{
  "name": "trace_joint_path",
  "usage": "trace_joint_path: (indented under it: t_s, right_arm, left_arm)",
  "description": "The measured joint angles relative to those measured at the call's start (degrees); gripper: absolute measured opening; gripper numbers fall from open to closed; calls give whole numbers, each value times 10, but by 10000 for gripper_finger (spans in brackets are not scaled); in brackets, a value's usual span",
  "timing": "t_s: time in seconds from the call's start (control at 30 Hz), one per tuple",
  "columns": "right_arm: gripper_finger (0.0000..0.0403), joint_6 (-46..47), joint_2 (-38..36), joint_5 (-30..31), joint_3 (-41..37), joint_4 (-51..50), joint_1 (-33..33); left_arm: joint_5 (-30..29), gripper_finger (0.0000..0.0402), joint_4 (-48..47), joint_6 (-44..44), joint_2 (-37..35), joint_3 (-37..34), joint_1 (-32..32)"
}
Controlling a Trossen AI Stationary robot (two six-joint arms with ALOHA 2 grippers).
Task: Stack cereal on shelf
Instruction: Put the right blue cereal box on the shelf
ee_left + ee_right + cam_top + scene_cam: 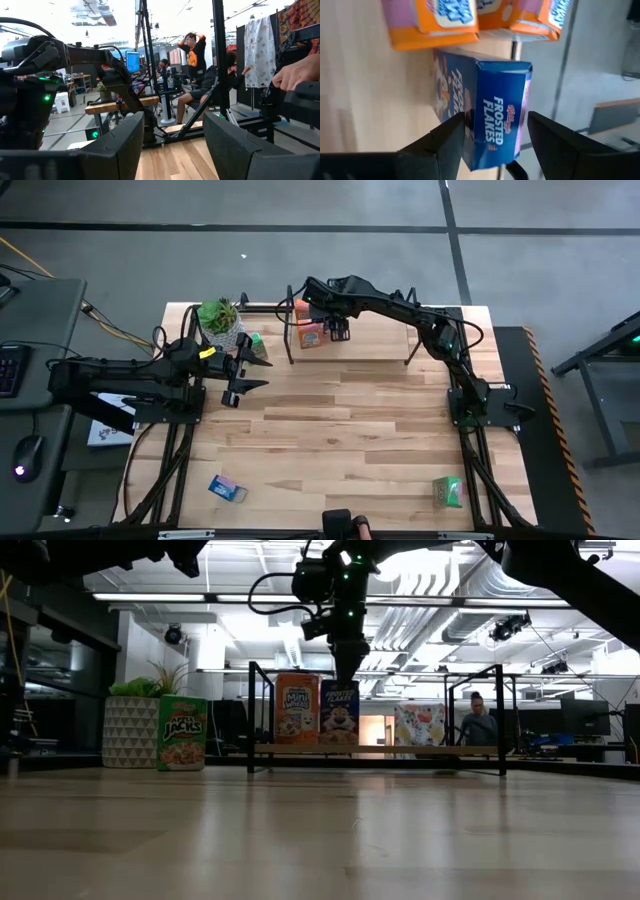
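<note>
An orange cereal box (297, 708) and a blue cereal box (339, 712) with white lettering stand on the black-rod shelf (376, 750) with its pale board. A green box (182, 732) stands beside a white, triangle-patterned pot (131, 731) on the light wooden tabletop (340, 430). Another blue box (227, 489) and another green box (449, 492) lie on it too.

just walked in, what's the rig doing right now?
Stacking cereal on the shelf. The right gripper is above the blue Frosted Flakes box, which stands on the shelf board beside an orange box; its fingers straddle the box top, open. The left gripper waits open over the table's left side. A green box stands by the plant; a blue box and another green box lie at the near edge.
</note>
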Motion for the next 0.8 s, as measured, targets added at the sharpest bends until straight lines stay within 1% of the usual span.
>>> trace_joint_path:
  t_s: [0.8]
  right_arm:
    - [209,-5,-5,2,5,-17,12]
  left_arm:
    - [0,192,-1,0,0,0,0]
